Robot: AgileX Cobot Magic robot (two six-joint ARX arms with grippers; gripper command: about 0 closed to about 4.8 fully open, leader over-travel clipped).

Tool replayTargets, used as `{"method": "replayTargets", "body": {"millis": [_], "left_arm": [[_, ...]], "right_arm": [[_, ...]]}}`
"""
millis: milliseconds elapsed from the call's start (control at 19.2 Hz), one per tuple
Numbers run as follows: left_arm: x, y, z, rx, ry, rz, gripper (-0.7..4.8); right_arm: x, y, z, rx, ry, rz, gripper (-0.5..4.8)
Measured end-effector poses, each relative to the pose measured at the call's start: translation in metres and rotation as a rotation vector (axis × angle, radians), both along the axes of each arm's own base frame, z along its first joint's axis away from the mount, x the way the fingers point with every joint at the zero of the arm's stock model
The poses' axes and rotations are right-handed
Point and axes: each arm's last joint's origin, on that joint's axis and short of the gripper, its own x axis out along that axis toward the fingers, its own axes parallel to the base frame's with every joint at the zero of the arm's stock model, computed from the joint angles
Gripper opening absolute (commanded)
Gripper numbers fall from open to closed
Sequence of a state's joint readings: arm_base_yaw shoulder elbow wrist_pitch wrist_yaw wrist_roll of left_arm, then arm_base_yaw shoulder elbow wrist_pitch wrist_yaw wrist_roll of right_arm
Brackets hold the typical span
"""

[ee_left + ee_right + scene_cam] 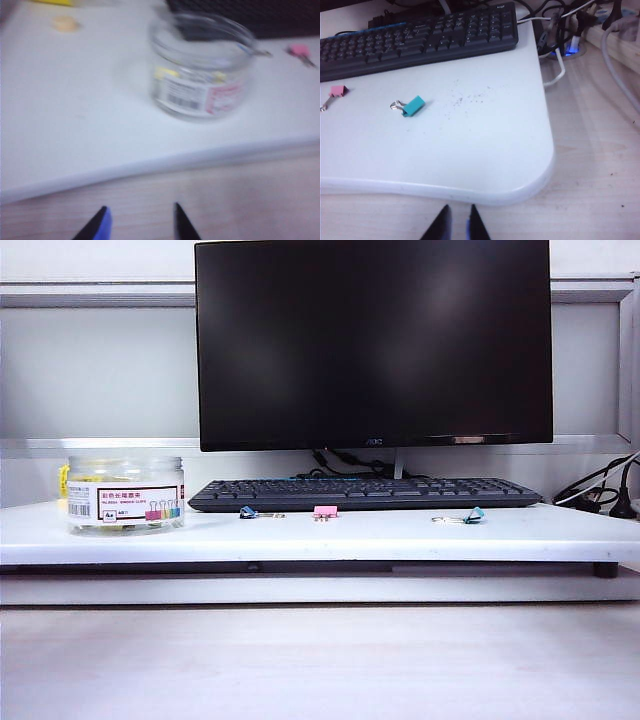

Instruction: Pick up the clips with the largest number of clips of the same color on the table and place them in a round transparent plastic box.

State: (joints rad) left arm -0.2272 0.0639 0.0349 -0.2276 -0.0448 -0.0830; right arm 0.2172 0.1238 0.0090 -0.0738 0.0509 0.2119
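The round transparent plastic box [125, 496] stands on the left of the white desk board, its lid off. Yellow clips [98, 480] show through its wall. In the left wrist view the box [200, 75] is blurred, with yellow clips [166, 73] inside it. My left gripper [140, 206] hangs open and empty over the wooden table, short of the board's front edge and apart from the box. My right gripper [459, 207] is shut on nothing, over the wood in front of the board's right corner. Neither gripper shows in the exterior view.
A blue clip [247, 512], a pink clip [325, 512] and a teal clip [473, 516] lie in front of the black keyboard [365, 493]. A monitor [372, 340] stands behind. Cables [570, 30] crowd the far right. A small yellowish object [65, 23] lies beyond the box.
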Motion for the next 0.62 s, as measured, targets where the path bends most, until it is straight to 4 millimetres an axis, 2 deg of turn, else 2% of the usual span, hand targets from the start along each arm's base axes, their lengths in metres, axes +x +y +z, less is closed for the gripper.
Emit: {"method": "replayTargets", "body": {"millis": [208, 365, 625], "left_arm": [[0.000, 0.014, 0.003, -0.006, -0.039, 0.148, 1.70], [-0.001, 0.022, 0.004, -0.007, -0.058, 0.226, 1.70], [-0.001, 0.023, 0.004, -0.006, -0.058, 0.238, 1.70]], "right_arm": [[-0.003, -0.004, 0.007, 0.016, -0.078, -0.027, 0.53], [-0.004, -0.012, 0.011, 0.021, -0.131, -0.115, 0.53], [-0.004, -0.022, 0.011, 0.014, -0.130, -0.212, 0.53]]}}
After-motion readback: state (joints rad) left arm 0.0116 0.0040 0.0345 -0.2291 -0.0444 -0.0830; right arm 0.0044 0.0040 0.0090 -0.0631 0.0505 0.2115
